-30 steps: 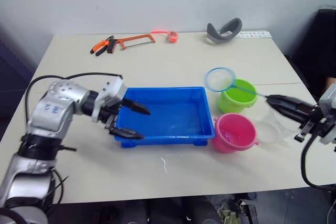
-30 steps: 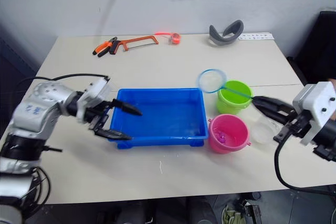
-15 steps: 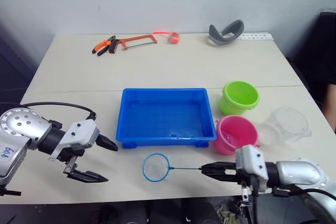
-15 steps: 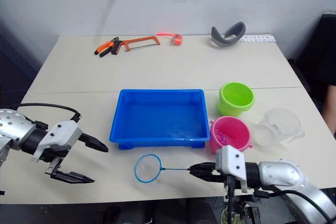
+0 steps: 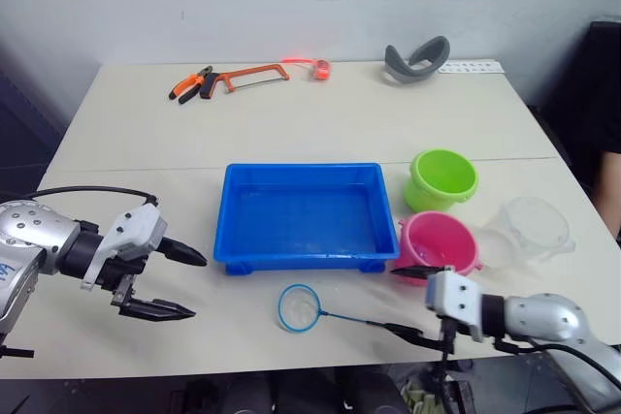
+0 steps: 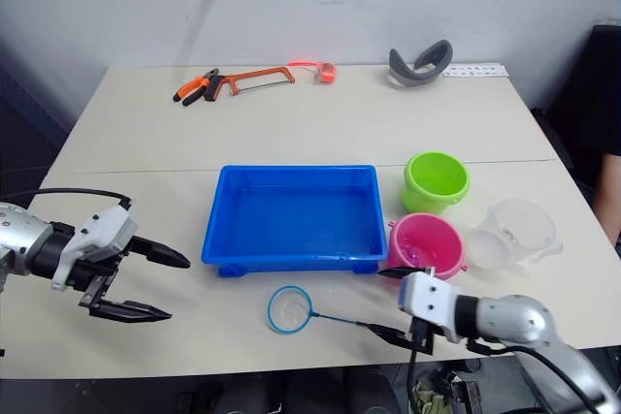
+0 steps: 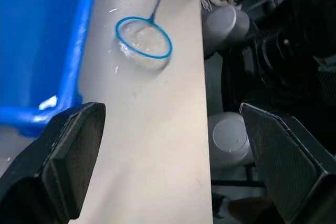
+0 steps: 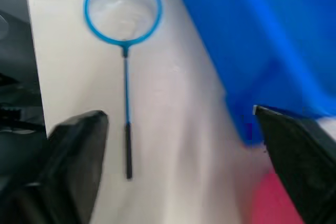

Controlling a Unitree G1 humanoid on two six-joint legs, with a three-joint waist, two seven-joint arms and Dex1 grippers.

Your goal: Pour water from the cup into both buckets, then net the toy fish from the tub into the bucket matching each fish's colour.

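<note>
1. The tub [image 5: 303, 215] sits in the middle of the worktop [image 5: 291, 123], long side facing the robot. No fish can be made out in it.
2. The green bucket [image 5: 443, 178] stands just right of the tub's far right corner. The pink bucket [image 5: 437, 244] stands nearer the robot, just beside the tub's near right corner, with something small and dark pink at its bottom.
3. The cup [image 5: 532, 225] stands upright to the right of the two buckets, near the worktop's right edge. Whether it holds water cannot be told.
4. The net [image 5: 300, 307] lies flat on the worktop in front of the tub, near the front edge. Its blue hoop lies apart from the tub's front wall, and its thin handle runs right toward the right tool.
5. The right tool [image 5: 411, 302] is low over the front edge, in front of the pink bucket. Its fingers are spread wide, one up by the bucket's base and one down by the end of the net's handle; in the right wrist view the handle lies on the worktop between them, gripped by neither.
6. The left tool [image 5: 181, 284] hovers left of the tub's near left corner, its fingers wide apart and holding nothing.
7. At the far edge lie pliers [image 5: 189, 82], a hacksaw [image 5: 250, 74], a small red thing [image 5: 317, 67] and a grey curved thing [image 5: 414, 55].
</note>
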